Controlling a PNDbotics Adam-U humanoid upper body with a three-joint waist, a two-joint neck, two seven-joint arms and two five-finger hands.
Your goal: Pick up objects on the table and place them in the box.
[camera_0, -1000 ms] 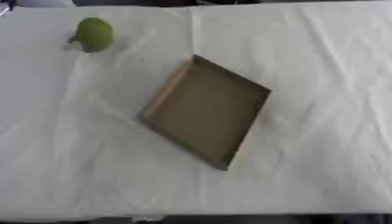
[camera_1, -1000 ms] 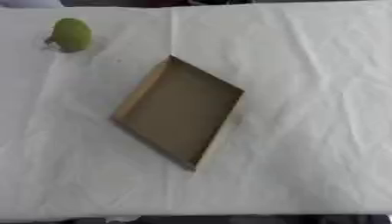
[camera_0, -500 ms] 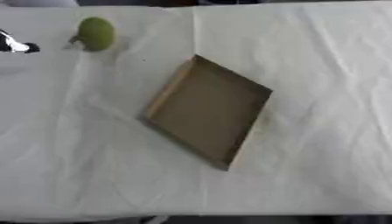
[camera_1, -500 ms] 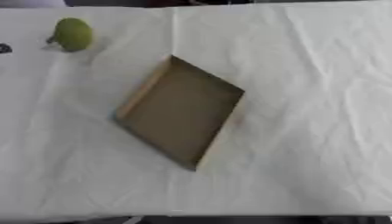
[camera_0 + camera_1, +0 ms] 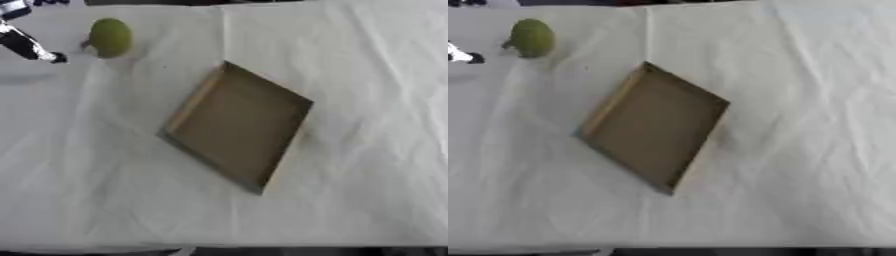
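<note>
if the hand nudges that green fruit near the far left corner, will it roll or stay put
The green fruit looks rounded and smooth, so it would probably roll when nudged. The wrinkled white cloth under it may slow it a little. The left hand is just beside it, not touching; a grasp around it seems safer than a push.

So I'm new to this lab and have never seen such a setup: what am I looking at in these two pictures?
Both pictures come from the two eyes of one camera in a humanoid robot's head, looking down at a table under a white cloth. An open brown box lies turned at an angle in the middle, with nothing in it. A green round fruit sits at the far left. The black and silver piece at the upper left edge is the robot's left hand, beside the fruit and not touching it. It holds nothing. Its right hand is out of sight.
</note>
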